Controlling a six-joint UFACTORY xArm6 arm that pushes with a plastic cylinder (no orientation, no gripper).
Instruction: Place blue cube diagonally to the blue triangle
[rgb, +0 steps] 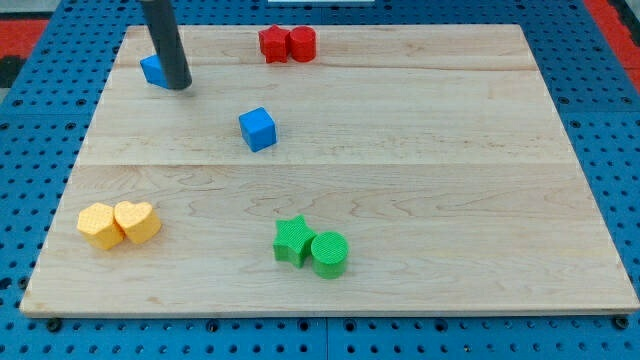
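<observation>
Well apart, blue cube (257, 129) lies lower-right of my tip (178, 86).

One raised camera looks obliquely down across the whole wooden board (400, 150).

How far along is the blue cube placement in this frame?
Done: arguably, the blue cube already sits diagonally down-right of the blue triangle, though well apart. In hand: my tip rests against the triangle's right side, not touching the cube. Left: perhaps nudging the cube closer.
</observation>
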